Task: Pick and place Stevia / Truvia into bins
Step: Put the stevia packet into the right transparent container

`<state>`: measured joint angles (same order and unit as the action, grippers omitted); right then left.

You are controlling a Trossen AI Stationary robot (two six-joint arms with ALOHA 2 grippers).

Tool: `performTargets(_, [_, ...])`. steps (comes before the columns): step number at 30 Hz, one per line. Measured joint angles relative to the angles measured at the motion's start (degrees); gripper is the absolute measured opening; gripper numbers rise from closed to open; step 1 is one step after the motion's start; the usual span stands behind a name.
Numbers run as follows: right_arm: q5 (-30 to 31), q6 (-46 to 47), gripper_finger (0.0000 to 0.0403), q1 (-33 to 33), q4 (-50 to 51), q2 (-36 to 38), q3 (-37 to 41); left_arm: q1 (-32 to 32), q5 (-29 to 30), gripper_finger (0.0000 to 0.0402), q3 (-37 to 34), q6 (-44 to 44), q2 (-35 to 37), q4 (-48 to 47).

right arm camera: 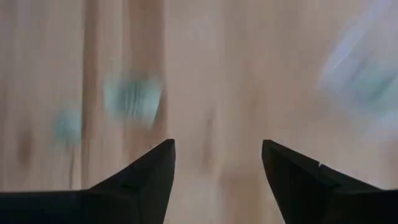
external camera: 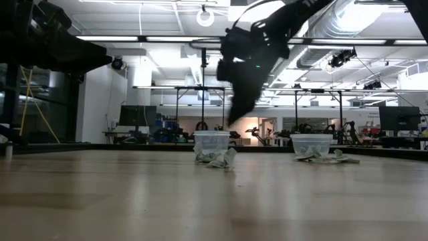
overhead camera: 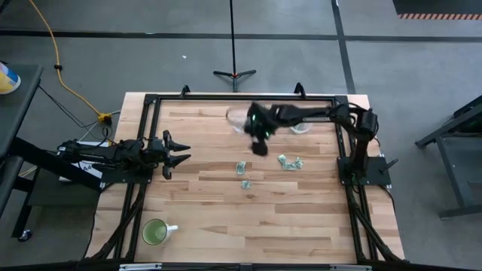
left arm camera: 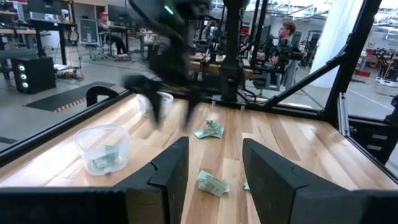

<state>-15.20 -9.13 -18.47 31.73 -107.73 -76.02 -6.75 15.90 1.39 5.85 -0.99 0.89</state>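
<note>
Sachets (overhead camera: 242, 168) lie on the table beyond the right gripper's (overhead camera: 260, 147) spread fingers.

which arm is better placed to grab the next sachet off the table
Right. The right gripper hangs open over the table's middle, close to the loose sachets. The left gripper waits open at the table's left edge, farther from them.

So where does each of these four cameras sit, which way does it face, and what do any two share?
High view: overhead, straight down on the wooden table; both arms show, left gripper at the left edge, right gripper mid-table.
Low view: table height, facing the room; the right arm hangs above two clear plastic cups.
Left wrist view: past its own open dark fingers across the table.
Right wrist view: down onto blurred wood, own fingers apart.
Shared: high and left wrist views both show the pale green sachets.
</note>
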Motion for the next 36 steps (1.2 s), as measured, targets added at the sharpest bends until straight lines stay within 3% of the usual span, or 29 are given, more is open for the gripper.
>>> performTargets(5, [9.65, 4.50, 0.0220, 5.06, 19.09, -0.04, 0.04, -0.02, -0.31, 0.0186, -0.01, 0.04, 0.00, 0.00])
performTargets(13, [13.30, 15.15, 0.0191, 9.61, 28.87, -0.04, 0.01, -0.02, -0.33, 0.0186, 0.00, 0.04, 0.00, -0.02])
performTargets(22, [17.96, 18.00, 0.0188, 8.44, 28.45, -0.04, 0.01, 0.00, -0.35, 0.0186, 0.00, 0.04, 0.00, -0.02])
performTargets(33, [10.41, 19.49, 0.0209, 5.69, 22.10, 0.05, 8.06, 0.00, -0.44, 0.0186, -0.02, 0.04, 0.00, -0.07])
performTargets(36, [11.32, 19.42, 0.0212, 5.67, 19.91, 0.05, 9.20, 0.00, -0.39, 0.0186, 0.00, 0.04, 0.00, -0.07])
